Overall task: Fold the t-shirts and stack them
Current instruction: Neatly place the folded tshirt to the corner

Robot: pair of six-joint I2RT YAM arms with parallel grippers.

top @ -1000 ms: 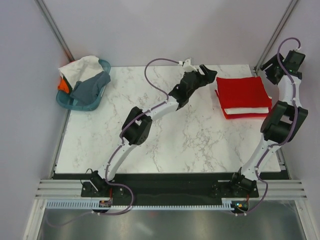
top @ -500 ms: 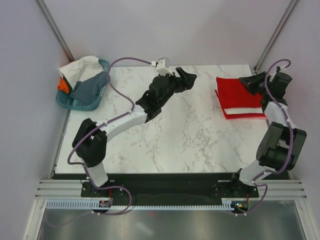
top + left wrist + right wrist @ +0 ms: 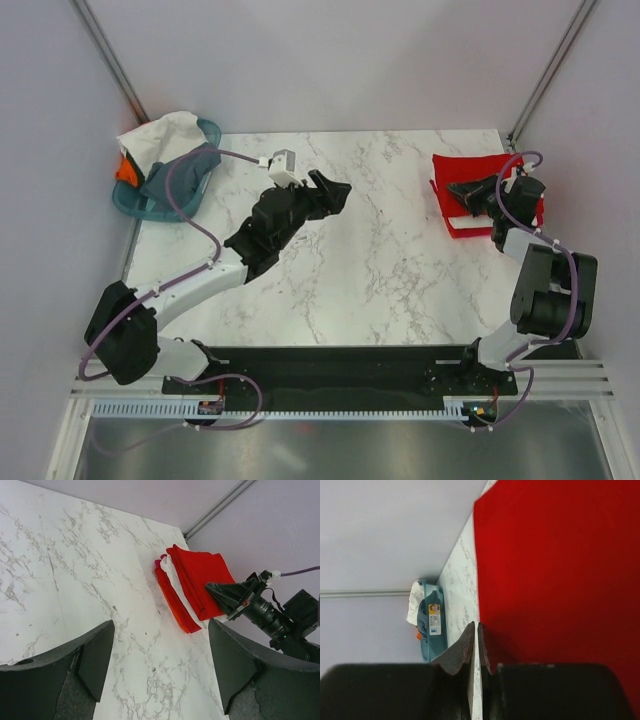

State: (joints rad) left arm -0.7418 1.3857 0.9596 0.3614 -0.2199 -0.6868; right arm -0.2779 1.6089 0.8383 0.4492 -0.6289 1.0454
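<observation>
right gripper (image 3: 475, 630) was closed on nothing over the red-topped folded t-shirt stack (image 3: 470, 165), left gripper (image 3: 160, 665) wide open and empty above the marble table (image 3: 380, 260), so best next looked like left reaching leftward to the teal basket (image 3: 135, 206), pinching just the top grey tee (image 3: 182, 170).

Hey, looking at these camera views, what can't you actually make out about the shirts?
- Folded red and white t-shirt stack: in the top view, the right gripper covers its middle; layer count unclear.
- Teal plastic basket: white cloth and grey cloth hide what lies beneath.
- Right wrist view: basket label too small to read.
</observation>
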